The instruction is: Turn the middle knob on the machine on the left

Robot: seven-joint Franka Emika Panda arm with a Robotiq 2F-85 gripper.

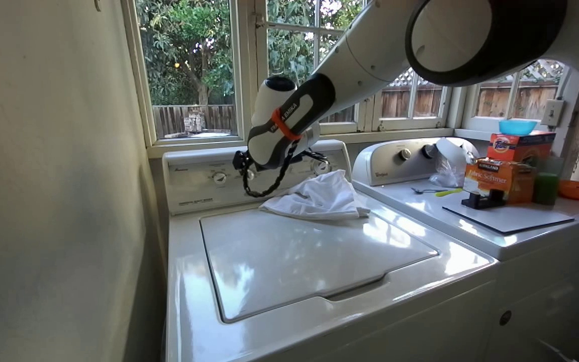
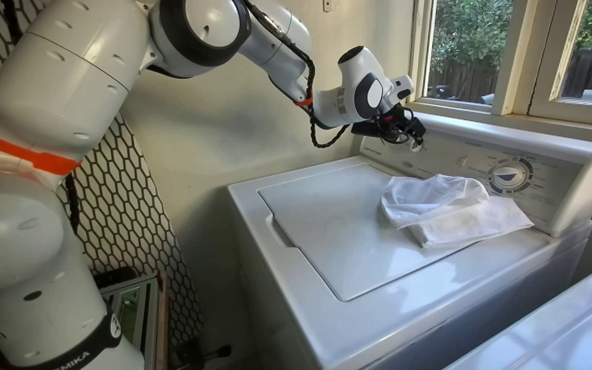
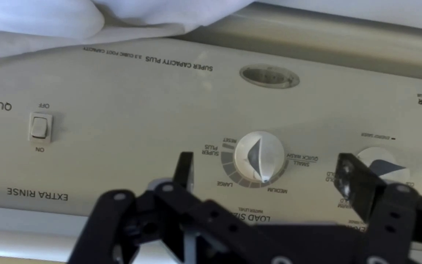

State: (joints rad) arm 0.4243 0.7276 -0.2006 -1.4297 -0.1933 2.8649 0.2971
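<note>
The machine, a white top-loading washer with a raised cream panel, shows in both exterior views (image 1: 309, 256) (image 2: 337, 216). The middle knob (image 3: 259, 157), round and pale with a dark centre, sits on its panel, pointer near MEDIUM in the upside-down wrist view. The knob is partly hidden by the hand in both exterior views (image 1: 250, 175) (image 2: 417, 146). My gripper (image 3: 265, 161) is open and empty, with a finger on either side of the knob and gaps to both. It also shows close to the panel in an exterior view (image 2: 406, 128). Its exact distance from the panel is unclear.
A neighbouring knob (image 3: 387, 167) is partly behind the right finger in the wrist view. A rocker switch (image 3: 40, 127) and a large dial (image 2: 509, 176) share the panel. A white cloth (image 1: 314, 196) lies against it. Another white appliance (image 1: 385, 156) holding boxes (image 1: 495, 178) stands beside the washer.
</note>
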